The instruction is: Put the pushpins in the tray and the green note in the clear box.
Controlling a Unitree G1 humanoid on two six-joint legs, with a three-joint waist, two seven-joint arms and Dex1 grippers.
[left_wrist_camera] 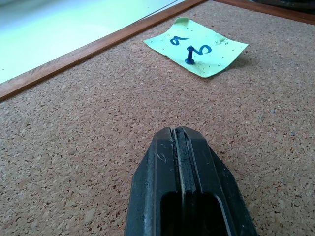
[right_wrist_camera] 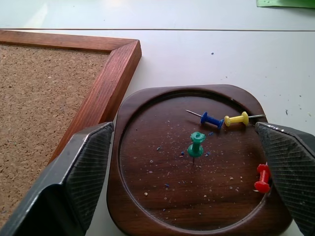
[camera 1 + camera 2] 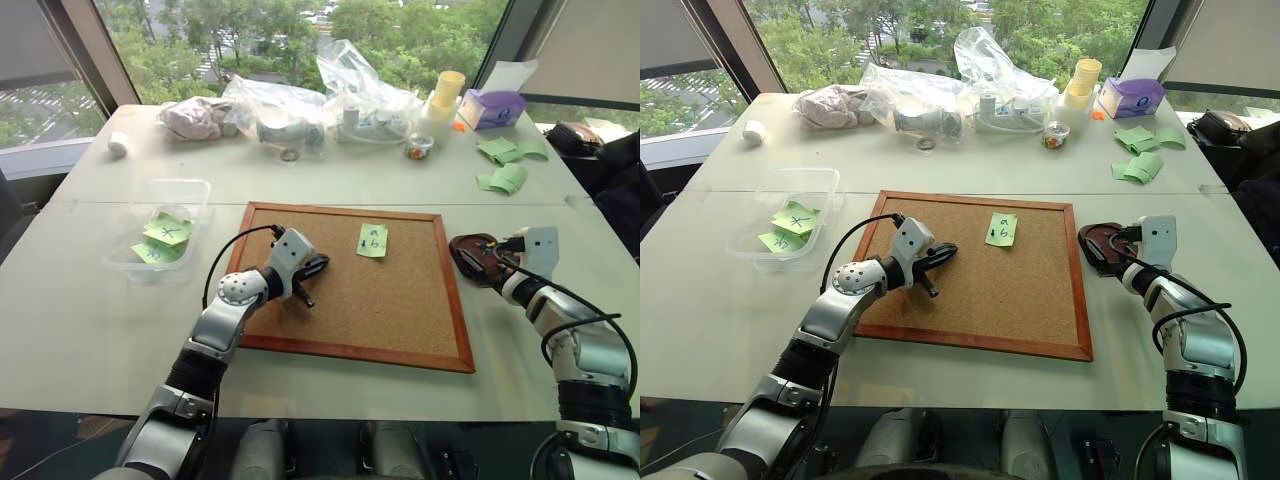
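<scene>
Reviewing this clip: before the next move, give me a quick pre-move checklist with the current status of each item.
1. Right tool open above the tray: ok.
2. Pushpins in tray, blue, yellow, green, red: ok.
3. Green note free of the corkboard: not ok, a blue pin pierces it.
4. Left tool shut, empty: ok.
5. Clear box reachable: ok; it already holds two green notes.

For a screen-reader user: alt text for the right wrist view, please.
A dark brown tray holds four pushpins: blue, yellow, green and red. The open right gripper hangs over it, beside a corkboard's wooden corner.
</scene>
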